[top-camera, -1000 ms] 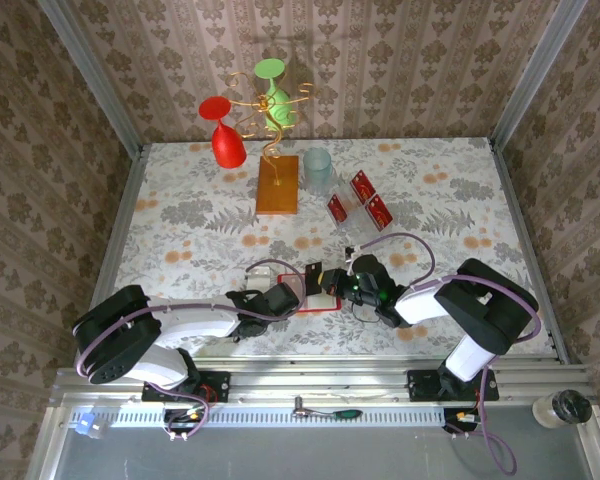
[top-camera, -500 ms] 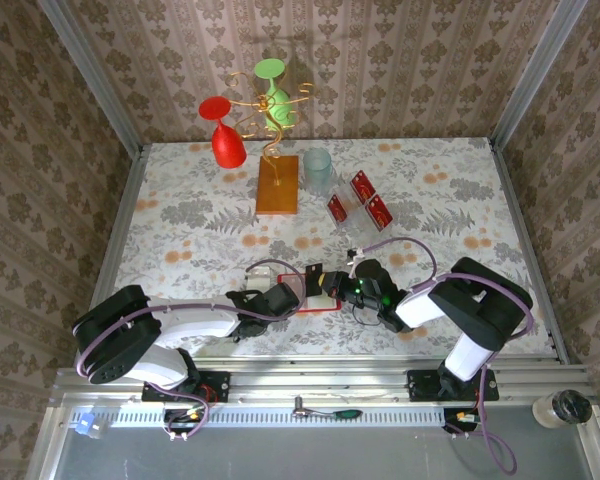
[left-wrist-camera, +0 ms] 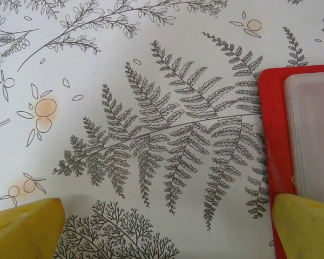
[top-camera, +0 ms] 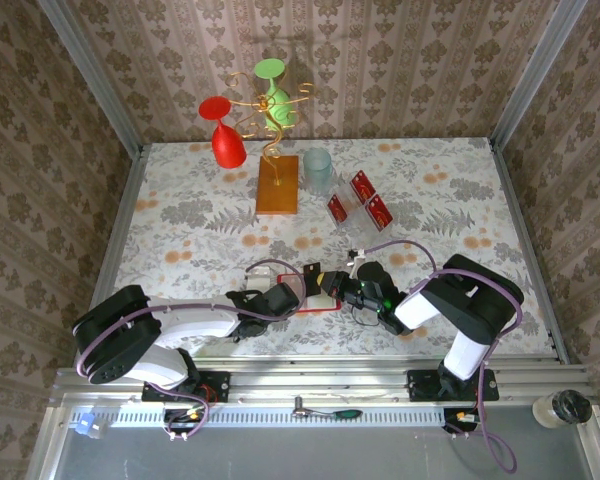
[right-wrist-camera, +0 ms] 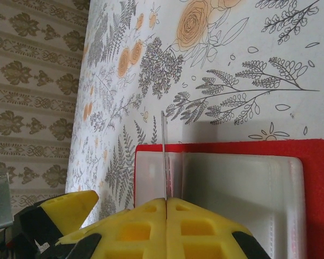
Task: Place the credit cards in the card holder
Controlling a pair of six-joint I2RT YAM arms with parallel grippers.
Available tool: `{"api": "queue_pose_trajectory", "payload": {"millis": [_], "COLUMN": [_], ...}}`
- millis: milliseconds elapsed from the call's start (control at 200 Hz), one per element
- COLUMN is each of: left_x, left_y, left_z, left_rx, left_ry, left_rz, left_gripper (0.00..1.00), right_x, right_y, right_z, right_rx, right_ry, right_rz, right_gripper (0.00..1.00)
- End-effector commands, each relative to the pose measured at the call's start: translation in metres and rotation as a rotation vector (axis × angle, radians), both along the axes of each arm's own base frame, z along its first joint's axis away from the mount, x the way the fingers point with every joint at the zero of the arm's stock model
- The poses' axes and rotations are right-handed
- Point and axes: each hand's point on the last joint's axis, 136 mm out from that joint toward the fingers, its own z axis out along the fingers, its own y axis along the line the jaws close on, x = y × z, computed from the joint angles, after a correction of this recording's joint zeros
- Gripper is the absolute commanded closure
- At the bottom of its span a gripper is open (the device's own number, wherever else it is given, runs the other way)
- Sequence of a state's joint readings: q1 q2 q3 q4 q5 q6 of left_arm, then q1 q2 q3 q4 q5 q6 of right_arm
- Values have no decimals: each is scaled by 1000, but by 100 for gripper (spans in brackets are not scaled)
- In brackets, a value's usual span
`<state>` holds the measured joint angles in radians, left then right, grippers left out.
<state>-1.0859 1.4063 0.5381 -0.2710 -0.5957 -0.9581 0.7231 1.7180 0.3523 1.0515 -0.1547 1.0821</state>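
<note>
Card holder (right-wrist-camera: 313, 172) lies open. Right gripper (right-wrist-camera: 166, 204) clamps a credit card (right-wrist-camera: 164, 156) edge-on over it; left gripper (left-wrist-camera: 162, 226) gapes wide at its edge.

A staged robot test booth dressed like a home: brown damask-wallpapered panels (top-camera: 380, 60) in aluminium framing (top-camera: 92, 80) enclose a floral-clothed desk (top-camera: 180, 220), with two white-and-black robot arms (top-camera: 185, 322) bolted to a metal rail (top-camera: 320, 383)

Open card holder (right-wrist-camera: 313, 162) lies flat — red credit cards (top-camera: 379, 212) well behind.
</note>
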Motion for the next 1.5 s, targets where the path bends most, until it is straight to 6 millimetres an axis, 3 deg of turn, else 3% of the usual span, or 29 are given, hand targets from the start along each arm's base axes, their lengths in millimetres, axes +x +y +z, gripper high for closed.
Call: {"api": "queue_pose_trajectory", "payload": {"millis": [0, 265, 400, 745, 1095, 1495], "left_x": [-2, 13, 20, 19, 13, 9], "left_y": [4, -10, -23, -28, -11, 3], "left_z": [0, 39, 48, 23, 13, 4], "left_rx": [34, -5, -32, -12, 13, 44], "left_ry": [6, -66, -63, -16, -18, -11], "left_rz": [-2, -56, -113, -164, -118, -76], "left_gripper": [0, 0, 0, 0, 0, 0], "right_x": [-7, -8, -8, -12, -17, -14], "right_y": [4, -2, -4, -3, -3, -3], "right_z": [1, -8, -11, -16, -19, -6], "right_rx": [23, -22, -34, -54, -53, -12], "right_ry": [9, 24, 26, 21, 21, -4], "right_rz": [20, 8, 6, 17, 12, -21], "right_gripper": [100, 100, 100, 100, 100, 100]}}
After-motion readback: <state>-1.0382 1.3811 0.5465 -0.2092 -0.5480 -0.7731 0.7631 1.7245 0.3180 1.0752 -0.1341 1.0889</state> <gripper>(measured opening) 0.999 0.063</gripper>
